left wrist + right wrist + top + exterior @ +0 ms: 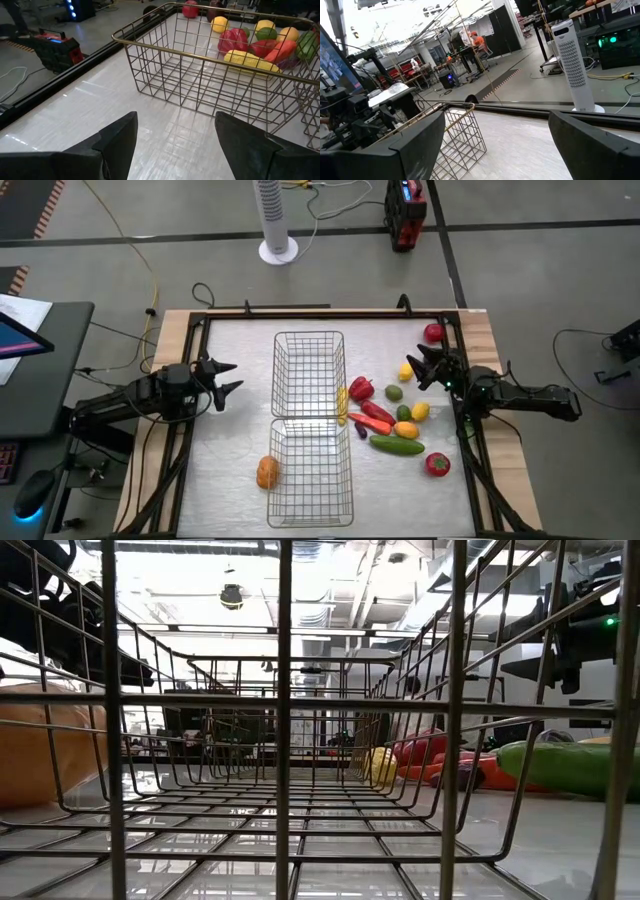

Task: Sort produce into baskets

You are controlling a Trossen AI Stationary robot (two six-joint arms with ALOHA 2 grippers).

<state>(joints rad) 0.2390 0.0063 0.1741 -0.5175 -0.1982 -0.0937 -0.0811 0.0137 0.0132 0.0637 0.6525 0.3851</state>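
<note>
Two silver wire baskets stand end to end at the table's middle: the far basket (309,375) and the near basket (311,473), both with nothing inside. The produce lies to their right: a red pepper (361,389), a corn cob, a green cucumber (396,445), lemons (420,412), a lime (394,392), a red apple (437,465) and another red fruit (433,333). An orange piece (267,472) lies left of the near basket. My left gripper (228,378) is open and empty left of the far basket (200,75). My right gripper (418,367) is open and empty above the produce's far end.
A dark frame (330,312) borders the table. Bare table surface (235,430) lies left of the baskets. A white tower fan (275,220) and a red and black device (405,215) stand on the floor beyond the far edge.
</note>
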